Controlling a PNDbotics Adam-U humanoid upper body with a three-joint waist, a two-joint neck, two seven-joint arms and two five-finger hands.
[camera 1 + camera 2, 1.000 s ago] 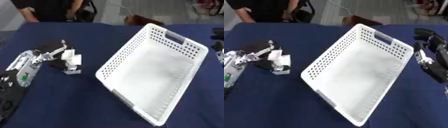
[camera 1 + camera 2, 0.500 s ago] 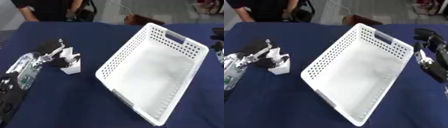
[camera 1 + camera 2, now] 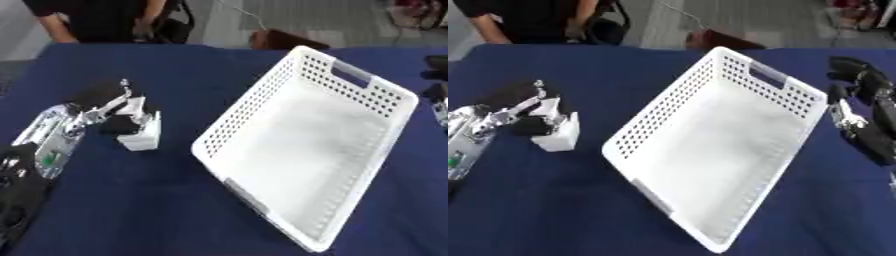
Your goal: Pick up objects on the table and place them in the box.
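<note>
On the dark blue table [image 3: 175, 200], a white perforated box [image 3: 306, 145] is lying askew, its long axis running from the near centre toward the far right corner. The box is serving as the reference for all positions below. Its interior is showing only a bare white floor, and a handle slot is sitting in its far end wall.

To the right of the box, the right hand [image 3: 859, 115] is resting near the table's right edge, right beside the box's right corner. It is black with silver parts, its fingers are lying extended and relaxed, and it is grasping nothing.

To the left of the box, the left arm is entering from the lower left corner, and the left hand [image 3: 109, 110] is reaching toward the box side. Its fingers and thumb are curling round the top of a small white block [image 3: 143, 135], so the hand is grasping that object. The block is sitting on the table surface or just above it; contact with the cloth cannot be determined. The block is lying outside the box, near the box's left corner but apart from it.
</note>
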